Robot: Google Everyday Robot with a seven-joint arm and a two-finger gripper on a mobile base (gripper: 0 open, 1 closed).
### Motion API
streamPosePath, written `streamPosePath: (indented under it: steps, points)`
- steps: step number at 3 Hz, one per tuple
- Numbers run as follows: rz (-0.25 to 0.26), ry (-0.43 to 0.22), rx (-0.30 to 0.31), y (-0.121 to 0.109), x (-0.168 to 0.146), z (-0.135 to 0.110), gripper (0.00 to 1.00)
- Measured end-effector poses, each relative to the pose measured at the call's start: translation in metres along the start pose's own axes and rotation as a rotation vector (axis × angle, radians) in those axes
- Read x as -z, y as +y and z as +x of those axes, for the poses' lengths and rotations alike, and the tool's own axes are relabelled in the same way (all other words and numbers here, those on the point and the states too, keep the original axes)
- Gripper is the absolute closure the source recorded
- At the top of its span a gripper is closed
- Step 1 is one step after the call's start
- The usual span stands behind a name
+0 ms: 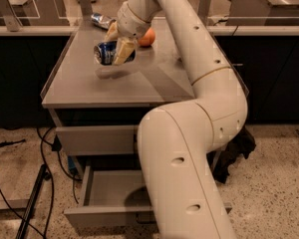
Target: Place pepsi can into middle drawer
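Above the left-middle of the grey cabinet top [79,83], the pepsi can [103,53] hangs on its side, dark blue with a silver end. My gripper [114,51] is shut on it, with pale yellowish fingers [123,50] across the can's right side. The white arm comes down from the top and fills the right and lower part of the camera view. At the bottom the middle drawer [104,189] stands pulled out, its inside grey and bare; the arm hides its right part. The drawer front above it [94,139] is closed.
A silvery can [101,20] lies at the back of the cabinet top. An orange [148,37] rests just right of the gripper. Black cables [45,158] and a dark stand leg [32,203] lie on the speckled floor at left. Other counters stand behind.
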State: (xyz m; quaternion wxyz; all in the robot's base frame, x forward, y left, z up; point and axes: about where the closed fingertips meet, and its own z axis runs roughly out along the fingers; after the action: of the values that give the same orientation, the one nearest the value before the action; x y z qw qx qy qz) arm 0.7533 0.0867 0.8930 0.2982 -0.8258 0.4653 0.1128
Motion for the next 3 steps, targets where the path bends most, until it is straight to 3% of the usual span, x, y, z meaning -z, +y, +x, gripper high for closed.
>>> streamPosePath:
  steps: [1, 2, 3]
  points:
    - [0.019, -0.11, -0.108, 0.013, 0.015, 0.004, 1.0]
    - [0.109, -0.184, -0.248, 0.017, 0.055, 0.005, 1.0]
    - [0.288, -0.211, -0.395, 0.023, 0.135, -0.009, 1.0]
